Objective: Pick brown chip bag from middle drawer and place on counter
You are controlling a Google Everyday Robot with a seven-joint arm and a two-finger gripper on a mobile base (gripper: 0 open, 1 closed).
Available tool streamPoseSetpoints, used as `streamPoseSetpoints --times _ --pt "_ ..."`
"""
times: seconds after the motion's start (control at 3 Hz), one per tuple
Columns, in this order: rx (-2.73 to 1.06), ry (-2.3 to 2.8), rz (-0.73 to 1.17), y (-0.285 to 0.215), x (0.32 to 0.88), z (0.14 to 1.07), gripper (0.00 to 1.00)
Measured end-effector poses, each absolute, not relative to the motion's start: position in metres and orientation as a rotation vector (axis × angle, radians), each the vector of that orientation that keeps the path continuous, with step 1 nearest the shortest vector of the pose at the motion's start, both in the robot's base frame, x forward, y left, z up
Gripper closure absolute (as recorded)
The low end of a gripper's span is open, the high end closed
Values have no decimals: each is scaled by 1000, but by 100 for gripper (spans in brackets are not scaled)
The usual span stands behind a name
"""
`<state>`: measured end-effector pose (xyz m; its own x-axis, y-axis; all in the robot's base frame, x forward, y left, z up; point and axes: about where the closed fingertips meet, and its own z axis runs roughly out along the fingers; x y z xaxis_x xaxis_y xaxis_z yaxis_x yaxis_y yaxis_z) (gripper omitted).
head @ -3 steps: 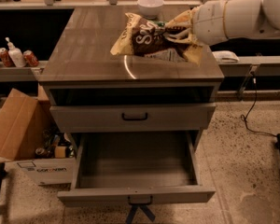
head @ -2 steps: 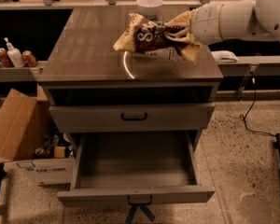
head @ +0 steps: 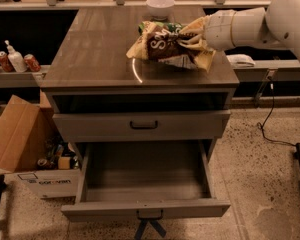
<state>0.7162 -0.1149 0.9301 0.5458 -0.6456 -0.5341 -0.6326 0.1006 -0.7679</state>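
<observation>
Camera view looks down on a grey cabinet standing on a speckled floor (head: 260,184). Its broad wood-grain surface (head: 95,59) carries a thin white arc of a circle line (head: 135,72) near the front edge. Below the top is an open dark slot, then a closed drawer front (head: 90,126) with a bare black handle (head: 143,125). Under that, the middle drawer (head: 145,208) is pulled fully out toward the camera. Its deep grey box holds nothing that can be seen, and blue strips (head: 149,228) hang from its front handle.

A thick white robot arm (head: 262,24) reaches in from the upper right, over the right half of the surface. To the left of the cabinet an open cardboard box (head: 17,139) sits on the floor.

The brown chip bag (head: 162,44) is over the right rear part of the surface, out of the drawer, lying roughly sideways with its pale yellow ends splayed left and right. Whether its underside touches the surface I cannot tell. The gripper (head: 194,40) is at the bag's right end, and the fingers are opening at the crumpled foil there, which hides most of them. A bit of green packaging (head: 169,27) peeks out just behind the bag.

A white bowl (head: 160,6) stands at the back edge of the surface. On a low shelf at far left are two red cans (head: 31,62) and a pump bottle (head: 14,60).
</observation>
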Motion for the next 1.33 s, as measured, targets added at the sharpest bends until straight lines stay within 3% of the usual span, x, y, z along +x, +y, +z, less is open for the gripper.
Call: streamPoseSetpoints --times 0.33,0.67,1.33 --pt "-1567 1141 -19 -122 719 921 8" --pt "-1562 1147 -21 -127 717 918 0" --pt "-1587 1083 -78 -139 674 959 0"
